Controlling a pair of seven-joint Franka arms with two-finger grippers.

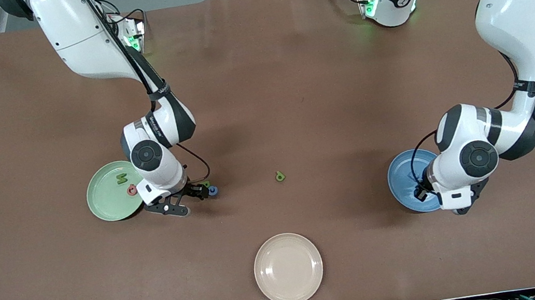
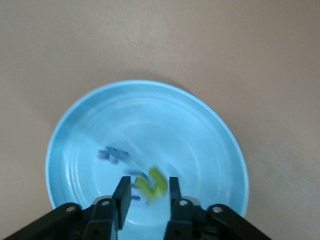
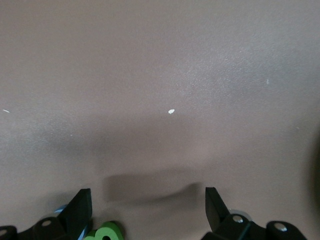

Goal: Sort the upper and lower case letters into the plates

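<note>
- Nearest to me is the beige plate, with nothing on it. It isn't one of the sorting plates, so I'm ignoring it.
- The green plate is at the right arm's end and already holds two pieces. One is a zigzag green letter and the other is a pinkish-red letter.
- The right gripper is low over the table just beside that plate, with its jaws spread wide and nothing in them. A small green letter and a blue letter lie on the table right at its fingertips. My guess is one of them is the next pick.
- A lone green letter sits on the bare table about midway between the two arms, with nothing near it.
- The blue plate is at the left arm's end, and the left gripper hangs over it.
- The left wrist view shows a yellow-green letter in the narrow gap of that gripper. It's smeared, but the jaws are opening to let it go.
- That view also shows blue bits lying in the blue plate, but they're too blurry for me to count.
- I'd call the job a bit over half done. Three letters on the table are left to sort.
</note>
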